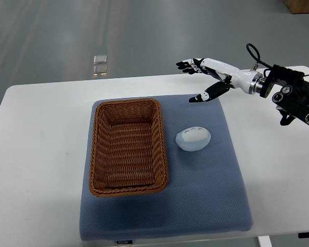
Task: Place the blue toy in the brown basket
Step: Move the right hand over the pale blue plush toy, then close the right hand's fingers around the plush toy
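Top view | oval blue toy (193, 139) | woven brown basket (127, 147) | quilted mat (206, 195)

One top cam, steep look-down from robot's side, w/ whole table (36, 154) in shot.

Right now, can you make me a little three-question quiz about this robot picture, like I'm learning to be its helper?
1. True or false: the blue toy is already inside the brown basket.
2. Which side of the basket is the toy on in the picture? A) left B) right C) inside it
3. Fill in: the basket and toy both sit on a blue ____.

Key:
1. False. The toy lies beside the basket, which holds nothing.
2. B.
3. Mat. The right robot hand is above the mat's far edge, fingers spread, holding nothing.
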Controlling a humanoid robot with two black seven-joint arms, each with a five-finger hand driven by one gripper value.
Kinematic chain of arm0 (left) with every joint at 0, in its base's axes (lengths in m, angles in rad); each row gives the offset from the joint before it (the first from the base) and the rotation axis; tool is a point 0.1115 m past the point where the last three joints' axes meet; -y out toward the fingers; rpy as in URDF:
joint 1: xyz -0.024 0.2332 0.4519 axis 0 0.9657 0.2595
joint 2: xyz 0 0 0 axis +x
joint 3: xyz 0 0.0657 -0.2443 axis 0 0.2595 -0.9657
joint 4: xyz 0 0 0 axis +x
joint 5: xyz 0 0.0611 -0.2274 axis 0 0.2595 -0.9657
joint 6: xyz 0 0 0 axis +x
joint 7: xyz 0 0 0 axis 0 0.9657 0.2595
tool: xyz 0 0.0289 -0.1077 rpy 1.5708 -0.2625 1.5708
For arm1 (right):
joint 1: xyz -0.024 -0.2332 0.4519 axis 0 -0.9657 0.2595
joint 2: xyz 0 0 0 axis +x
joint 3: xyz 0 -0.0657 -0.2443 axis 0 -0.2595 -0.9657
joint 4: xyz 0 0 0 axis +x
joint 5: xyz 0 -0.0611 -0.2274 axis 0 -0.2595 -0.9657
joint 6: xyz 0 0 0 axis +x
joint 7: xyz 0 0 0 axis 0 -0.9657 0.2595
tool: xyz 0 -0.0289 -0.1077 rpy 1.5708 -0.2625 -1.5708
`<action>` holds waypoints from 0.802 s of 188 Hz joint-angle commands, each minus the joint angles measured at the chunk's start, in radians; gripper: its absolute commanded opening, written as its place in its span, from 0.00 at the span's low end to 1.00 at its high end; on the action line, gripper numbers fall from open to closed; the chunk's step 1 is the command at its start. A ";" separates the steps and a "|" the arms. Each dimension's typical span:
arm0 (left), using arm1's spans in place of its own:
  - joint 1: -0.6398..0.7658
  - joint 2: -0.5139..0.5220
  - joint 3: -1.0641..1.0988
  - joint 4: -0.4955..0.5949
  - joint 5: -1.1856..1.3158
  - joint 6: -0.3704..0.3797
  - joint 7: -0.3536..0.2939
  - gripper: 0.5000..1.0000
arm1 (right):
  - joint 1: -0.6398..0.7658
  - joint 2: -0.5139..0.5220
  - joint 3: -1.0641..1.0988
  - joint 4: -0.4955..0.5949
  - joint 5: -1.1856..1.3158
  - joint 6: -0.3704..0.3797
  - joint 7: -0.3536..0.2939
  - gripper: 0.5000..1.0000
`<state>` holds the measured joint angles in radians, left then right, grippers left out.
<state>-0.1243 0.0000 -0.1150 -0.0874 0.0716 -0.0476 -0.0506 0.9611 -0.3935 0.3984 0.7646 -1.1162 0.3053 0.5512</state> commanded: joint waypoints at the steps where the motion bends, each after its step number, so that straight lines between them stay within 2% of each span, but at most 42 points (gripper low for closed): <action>1: 0.000 0.000 0.000 0.000 0.000 0.002 0.000 1.00 | 0.033 -0.041 -0.091 0.065 -0.053 0.025 0.027 0.82; 28: -0.001 0.000 0.001 -0.002 0.000 0.002 0.000 1.00 | 0.059 -0.062 -0.171 0.119 -0.091 0.058 0.030 0.82; 70: -0.003 0.000 0.003 -0.002 -0.001 0.003 0.000 1.00 | 0.084 -0.065 -0.250 0.124 -0.214 0.075 0.038 0.82; 127: -0.001 0.000 0.000 -0.002 -0.001 0.003 0.000 1.00 | 0.076 -0.053 -0.302 0.108 -0.272 0.029 0.026 0.77; 151: -0.001 0.000 0.000 0.000 -0.001 0.005 0.000 1.00 | 0.071 -0.051 -0.302 0.107 -0.277 0.015 0.021 0.69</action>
<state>-0.1269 0.0000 -0.1148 -0.0884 0.0706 -0.0444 -0.0506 1.0372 -0.4466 0.0979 0.8737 -1.3887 0.3304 0.5757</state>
